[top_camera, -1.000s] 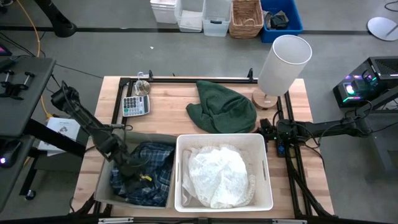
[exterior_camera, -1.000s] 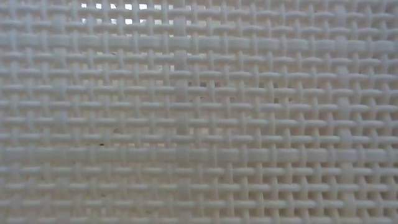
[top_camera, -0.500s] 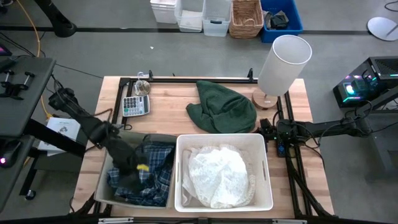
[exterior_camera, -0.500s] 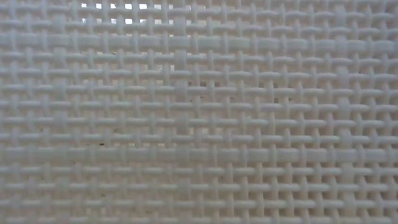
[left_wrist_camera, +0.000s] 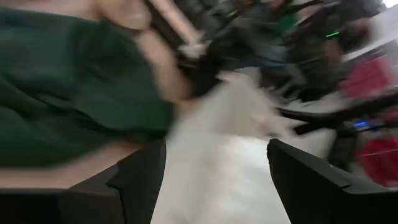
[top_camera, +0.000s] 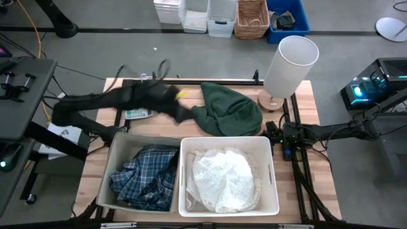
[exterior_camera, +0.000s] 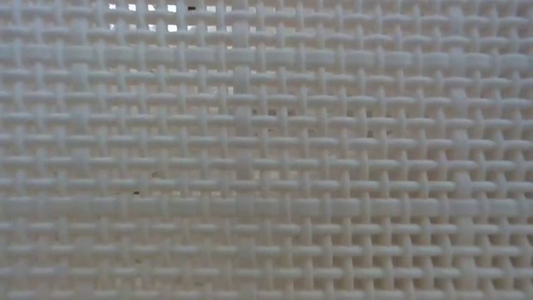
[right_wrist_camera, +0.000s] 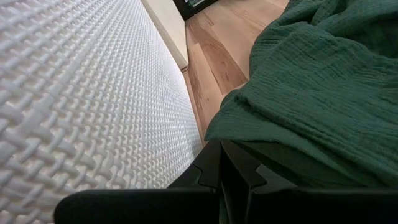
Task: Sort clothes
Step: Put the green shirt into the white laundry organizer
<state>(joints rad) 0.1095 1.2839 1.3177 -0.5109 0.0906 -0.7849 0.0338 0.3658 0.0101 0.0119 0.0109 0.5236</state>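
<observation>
Plaid shirt now lies released in the beige bin; left gripper, jaws apart, has swung to the green garment.

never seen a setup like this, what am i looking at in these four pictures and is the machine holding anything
Two dark robot arms work at a wooden table, sorting clothes. The overhead picture shows it all: a plaid shirt in the beige bin, white clothes in the white bin, and a dark green garment on the table. The woven pattern is a table-level camera looking straight at a bin wall. The other two come from wrist cameras. The left gripper is open and empty beside the green garment. The right gripper is shut, parked at the table's right.
</observation>
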